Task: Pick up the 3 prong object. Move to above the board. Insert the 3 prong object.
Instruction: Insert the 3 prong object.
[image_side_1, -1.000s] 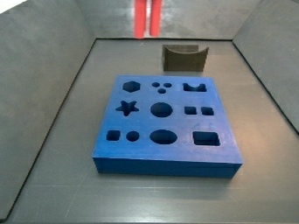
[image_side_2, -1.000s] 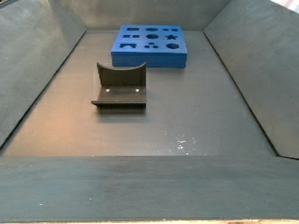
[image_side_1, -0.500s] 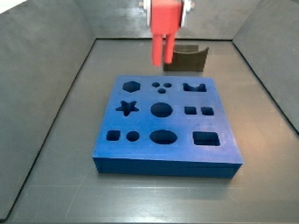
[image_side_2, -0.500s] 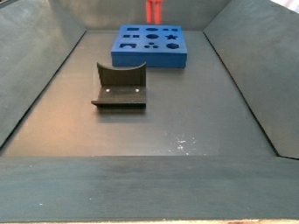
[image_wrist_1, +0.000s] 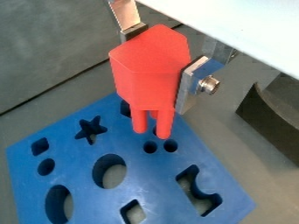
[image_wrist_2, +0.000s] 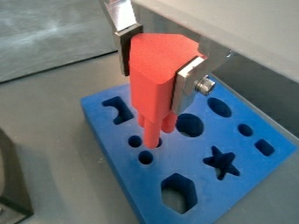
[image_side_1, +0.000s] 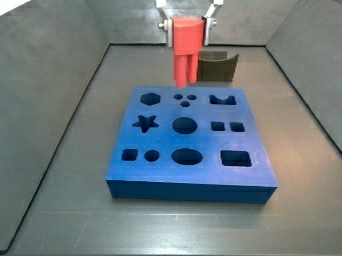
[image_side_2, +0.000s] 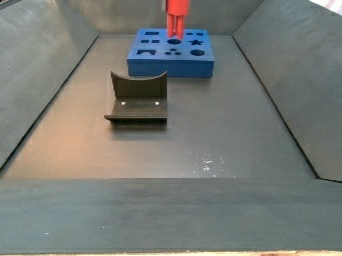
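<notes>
The pick-up looks done and the work now sits between the second and third steps: the 3 prong object (image_wrist_1: 149, 74) hangs over the board (image_wrist_1: 70, 188), its prongs pointing down at the small round holes near the board's far edge. In both wrist views the prong tips appear close to the blue surface, just over or at those holes; whether they have entered cannot be told. In my judgement the next move calls for lining the prongs up exactly with the matching small holes, then a straight, slow descent, since a slight offset would set the tips on the blue face instead.

The end effector (image_wrist_2: 159, 59) is clamped on the wide red-orange top of the piece, a silver finger (image_wrist_2: 191, 77) pressed flat on each side, so the object hangs upright directly beneath it. In a side view the piece (image_side_1: 186, 50) stands above the board's (image_side_1: 254, 175) far edge, with the fixture (image_side_1: 214, 66) just behind
</notes>
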